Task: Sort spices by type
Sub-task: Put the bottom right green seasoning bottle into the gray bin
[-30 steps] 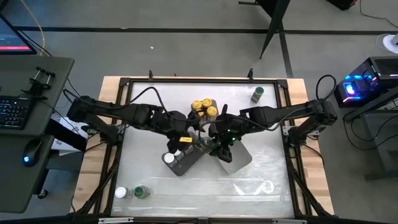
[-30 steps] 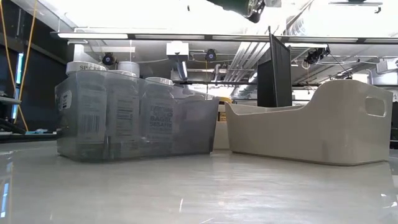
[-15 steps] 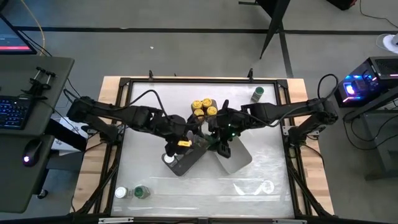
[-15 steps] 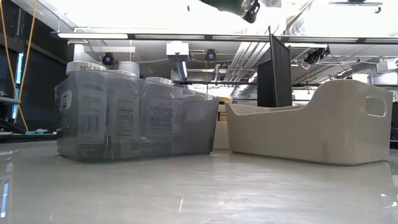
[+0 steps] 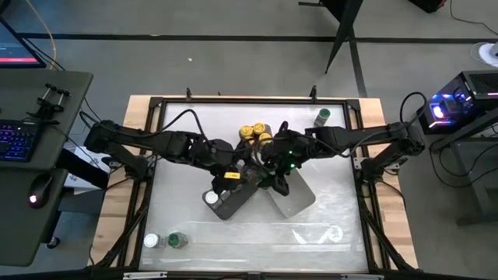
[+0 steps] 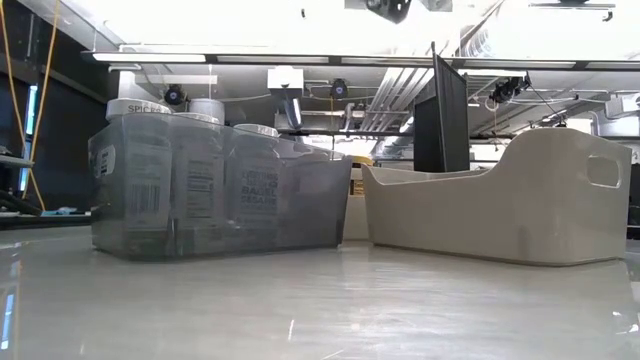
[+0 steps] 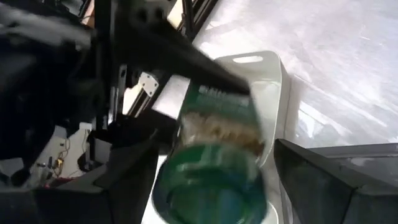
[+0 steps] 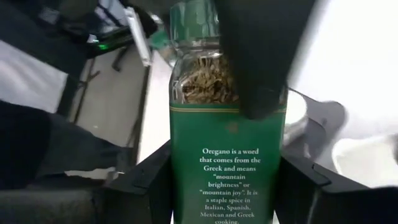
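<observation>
High view first: I count two trays at the middle of the worktop [image 5: 334, 241], a grey tray [image 5: 233, 201] and a white tray [image 5: 294, 194], angled so their far ends meet. Four yellow-lidded jars [image 5: 254, 134] stand bunched just behind the trays. One green-lidded jar [image 5: 322, 117] stands alone near the far right corner, and at the near left corner a white-lidded jar [image 5: 151, 241] sits just beside another green-lidded jar [image 5: 177, 239].

Over the trays, my right gripper [image 5: 268, 173] has its jaws clamped on an oregano jar [image 8: 225, 149], a round clear jar with a green label and dried flakes showing above it. My left gripper [image 5: 237, 173] is right there too, its jaws spread wide on either side of the same jar's green lid without closing on it; the white tray lies below.

Low view shows the grey tray as translucent plastic, straight-walled, holding at least three white-lidded jars [image 6: 200, 180] upright with printed labels. The white tray is opaque, smooth, with a scooped rim and a handle slot; I cannot tell what is inside it.
</observation>
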`<state>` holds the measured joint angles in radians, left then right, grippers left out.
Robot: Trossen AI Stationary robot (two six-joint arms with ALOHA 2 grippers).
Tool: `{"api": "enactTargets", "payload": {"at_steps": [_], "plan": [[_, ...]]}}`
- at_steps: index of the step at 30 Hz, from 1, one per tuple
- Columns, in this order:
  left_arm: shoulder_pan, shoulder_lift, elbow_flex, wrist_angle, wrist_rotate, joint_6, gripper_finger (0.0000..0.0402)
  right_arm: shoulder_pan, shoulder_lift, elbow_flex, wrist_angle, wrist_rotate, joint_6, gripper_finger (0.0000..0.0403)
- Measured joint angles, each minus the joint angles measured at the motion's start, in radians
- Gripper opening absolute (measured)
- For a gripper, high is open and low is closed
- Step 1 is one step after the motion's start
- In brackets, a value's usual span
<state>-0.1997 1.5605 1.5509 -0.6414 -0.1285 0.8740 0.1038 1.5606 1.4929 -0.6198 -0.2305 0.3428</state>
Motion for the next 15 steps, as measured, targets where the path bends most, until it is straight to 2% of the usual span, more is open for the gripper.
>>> {"api": "enactTargets", "payload": {"at_steps": [8, 15], "plan": [[-0.005, 0.015, -0.001, 0.01, 0.014, 0.062, 0.0305, 0.0, 0.001, 0.0, 0.013, -0.119, 0.016, 0.0193], [-0.026, 0.021, -0.001, 0.056, 0.06, 0.115, 0.0305, 0.0, 0.001, 0.0, 0.024, -0.154, 0.018, 0.0193]]}}
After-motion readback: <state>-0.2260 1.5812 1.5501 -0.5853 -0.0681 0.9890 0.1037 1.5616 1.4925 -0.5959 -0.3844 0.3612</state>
